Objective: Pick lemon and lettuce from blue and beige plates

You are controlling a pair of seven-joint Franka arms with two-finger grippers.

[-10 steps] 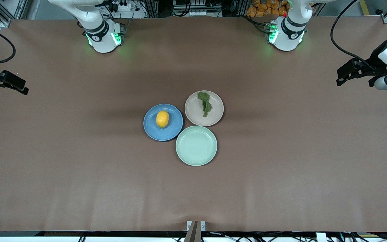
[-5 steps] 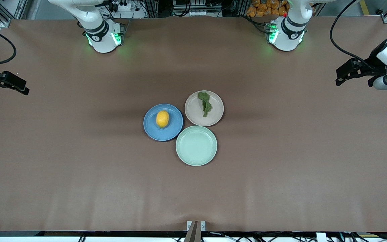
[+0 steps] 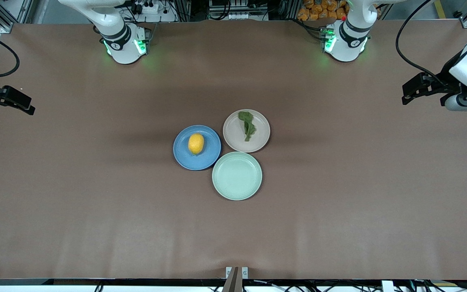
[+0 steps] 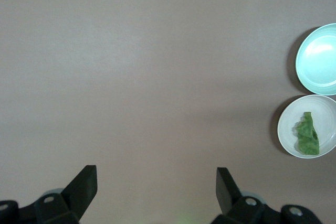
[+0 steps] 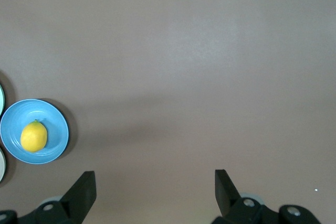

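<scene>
Plain brown bench (image 3: 95, 202); yellow oval lemon (image 3: 196, 143) on round blue plate (image 3: 211, 158); dark green lettuce leaf (image 3: 247, 125) on round beige plate (image 3: 233, 136); pale green round plate (image 3: 237, 176).

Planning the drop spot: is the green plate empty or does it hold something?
Empty. The green plate shows only its bare inside, while the lemon and lettuce lie on the neighbouring plates.
</scene>
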